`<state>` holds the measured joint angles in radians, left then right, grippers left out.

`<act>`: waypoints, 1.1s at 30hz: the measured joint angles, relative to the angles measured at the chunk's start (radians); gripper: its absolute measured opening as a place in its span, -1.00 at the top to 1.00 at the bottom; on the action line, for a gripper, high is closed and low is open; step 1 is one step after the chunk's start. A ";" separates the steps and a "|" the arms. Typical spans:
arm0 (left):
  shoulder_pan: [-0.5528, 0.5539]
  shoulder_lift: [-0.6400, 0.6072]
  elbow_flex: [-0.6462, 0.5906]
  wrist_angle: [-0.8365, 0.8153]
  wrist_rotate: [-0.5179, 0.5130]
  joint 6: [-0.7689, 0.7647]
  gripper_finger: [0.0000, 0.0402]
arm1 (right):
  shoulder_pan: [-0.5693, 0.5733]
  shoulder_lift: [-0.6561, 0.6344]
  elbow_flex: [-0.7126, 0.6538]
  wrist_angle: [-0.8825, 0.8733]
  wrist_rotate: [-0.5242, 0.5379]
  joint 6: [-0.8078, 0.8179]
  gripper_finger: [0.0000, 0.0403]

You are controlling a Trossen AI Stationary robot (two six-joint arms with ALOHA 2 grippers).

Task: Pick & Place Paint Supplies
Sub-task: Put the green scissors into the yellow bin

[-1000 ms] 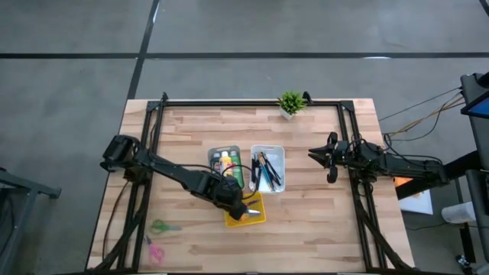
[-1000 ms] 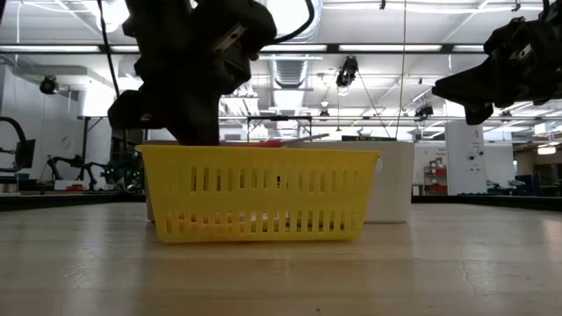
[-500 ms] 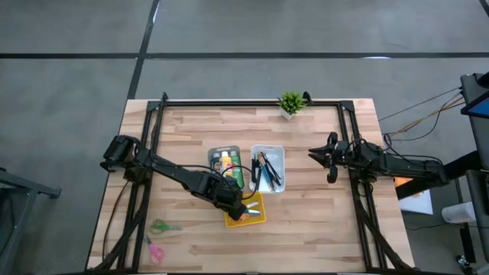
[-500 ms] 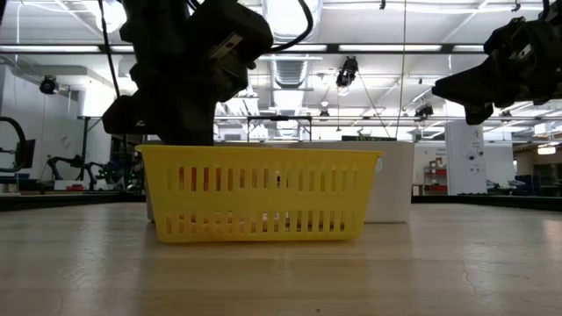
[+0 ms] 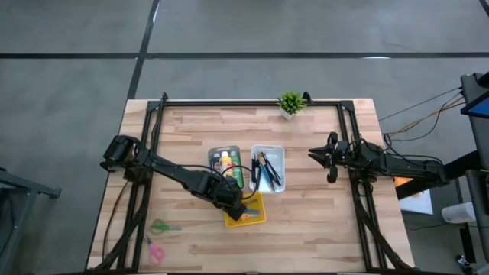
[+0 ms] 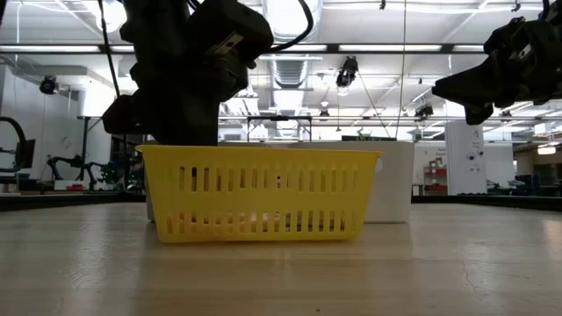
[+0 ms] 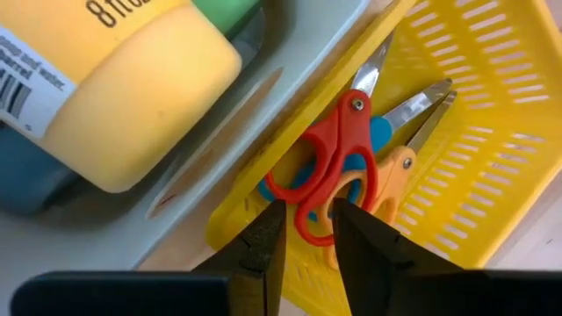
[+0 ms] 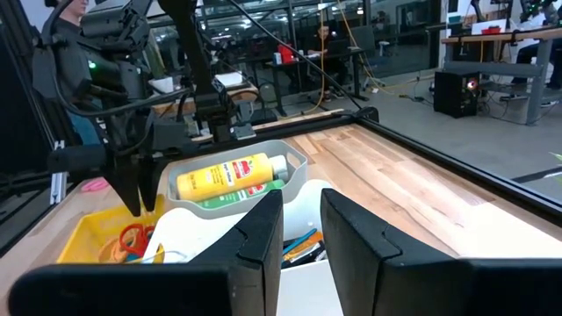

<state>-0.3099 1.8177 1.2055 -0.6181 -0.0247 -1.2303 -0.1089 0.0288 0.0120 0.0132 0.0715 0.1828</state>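
The left gripper [image 5: 241, 211] hangs low over the near-left corner of a yellow slotted basket [image 5: 256, 216], its jaws parted by a narrow gap and closed on nothing; just beyond the fingertips [image 7: 263, 254] lie red-handled scissors [image 7: 327, 171] crossed over an orange-handled pair [image 7: 392, 175] on the basket floor, free of the grip. The paint supplies sit in two trays at mid-tabletop, just behind the basket: a grey tray [image 5: 213, 155] holds the paint bottles on their sides, a yellow bottle [image 8: 230, 174] with a printed label lying against a green one [image 8: 230, 200], while the white tray [image 5: 280, 153] beside it carries the dark-handled brushes and pencils [image 5: 266, 171], heaped lengthwise. The left arm reaches in from the tabletop's left edge, stretched diagonally toward the centre with its wrist bent down into the basket; from table height the arm looms dark behind the basket's wall. The right gripper [image 5: 315, 155] waits raised above the right side of the wooden tabletop [image 5: 321, 221], well apart from the trays, its arm lying level across the right rail; its jaws stand somewhat apart and empty. Green scissors [image 5: 161, 226] and pink scissors [image 5: 155, 250] lie near the front left corner, and a small potted plant [image 5: 290, 102] stands at the far edge.
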 joint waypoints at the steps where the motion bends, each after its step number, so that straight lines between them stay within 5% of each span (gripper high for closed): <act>1: 0.000 -0.001 0.002 -0.001 0.005 0.000 0.51 | 0.000 0.000 0.000 0.000 0.000 0.000 0.61; 16: -0.027 -0.195 0.032 -0.275 0.009 -0.128 0.51 | 0.000 0.000 0.000 0.000 0.000 0.000 0.61; 27: -0.214 -0.266 0.030 -0.635 -0.054 -0.632 0.51 | 0.000 0.000 0.000 0.000 0.000 0.000 0.61; 33: -0.334 -0.338 -0.058 -0.628 -0.051 -0.880 0.51 | 0.000 0.000 0.000 0.000 0.000 0.000 0.61</act>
<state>-0.6437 1.4794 1.1472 -1.2462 -0.0761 -2.1103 -0.1093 0.0288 0.0120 0.0132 0.0711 0.1825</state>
